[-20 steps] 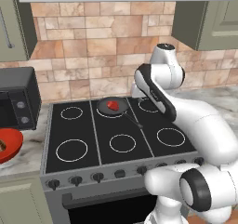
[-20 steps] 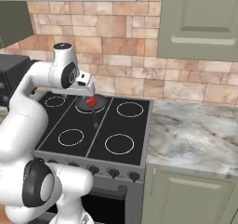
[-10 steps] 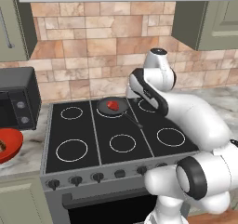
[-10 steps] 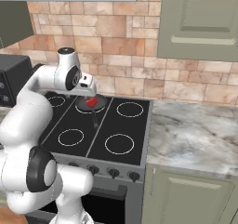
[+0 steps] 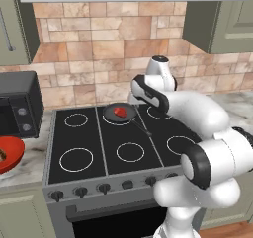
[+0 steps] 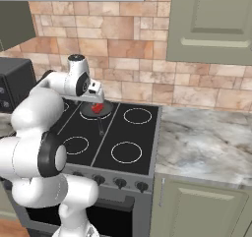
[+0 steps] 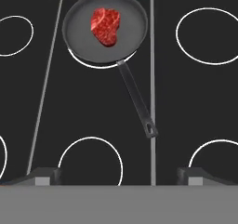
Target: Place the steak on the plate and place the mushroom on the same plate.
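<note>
The steak, a small red slab with pale streaks, lies in a dark frying pan on the back middle burner. It also shows as a red spot in the left base view and the right base view. My gripper hangs open above the stove, nearer the front than the pan, with nothing between its fingertips. In the right base view the gripper sits just above the pan. The plate and the mushroom are partly in view at the left edge of the left base view.
The pan's long handle points toward the stove's front. A black microwave stands on the left counter. A red round dish, cut by the frame edge, sits in front of it. Marble counter stretches to the right of the stove.
The arm has swung left and closer over the pan. The jaws have opened slightly wider. The steak and pan have not moved.
</note>
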Tool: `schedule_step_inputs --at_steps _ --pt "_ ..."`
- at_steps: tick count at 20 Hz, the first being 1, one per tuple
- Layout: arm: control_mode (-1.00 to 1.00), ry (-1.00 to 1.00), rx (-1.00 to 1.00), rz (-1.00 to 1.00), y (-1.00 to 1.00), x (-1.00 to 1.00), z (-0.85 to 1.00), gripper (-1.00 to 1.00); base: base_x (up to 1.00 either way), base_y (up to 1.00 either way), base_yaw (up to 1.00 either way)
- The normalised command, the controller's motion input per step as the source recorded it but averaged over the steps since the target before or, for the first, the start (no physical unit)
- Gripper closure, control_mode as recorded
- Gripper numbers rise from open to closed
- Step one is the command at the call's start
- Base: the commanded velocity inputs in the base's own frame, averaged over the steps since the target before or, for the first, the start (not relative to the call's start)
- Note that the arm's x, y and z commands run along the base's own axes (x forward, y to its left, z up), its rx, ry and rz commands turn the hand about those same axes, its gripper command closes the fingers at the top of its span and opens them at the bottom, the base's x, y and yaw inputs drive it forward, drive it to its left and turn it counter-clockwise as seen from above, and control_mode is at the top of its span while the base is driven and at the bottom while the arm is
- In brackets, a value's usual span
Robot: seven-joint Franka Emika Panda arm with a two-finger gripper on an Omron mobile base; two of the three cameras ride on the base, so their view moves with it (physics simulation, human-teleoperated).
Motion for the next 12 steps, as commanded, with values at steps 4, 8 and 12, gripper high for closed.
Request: schedule_step_inputs --at_steps 4,8,12 --pt "-1.00 0.00 0.03 0.00 0.09 0.43 -0.19 -1.00 0.00 0.00 0.00" --pt "-1.00 0.00 0.01 0.00 0.20 0.40 -0.23 -1.00 0.00 0.00 0.00" --pt "-1.00 0.00 0.00 0.00 0.25 0.39 -0.33 -1.00 0.00 0.00 0.00"
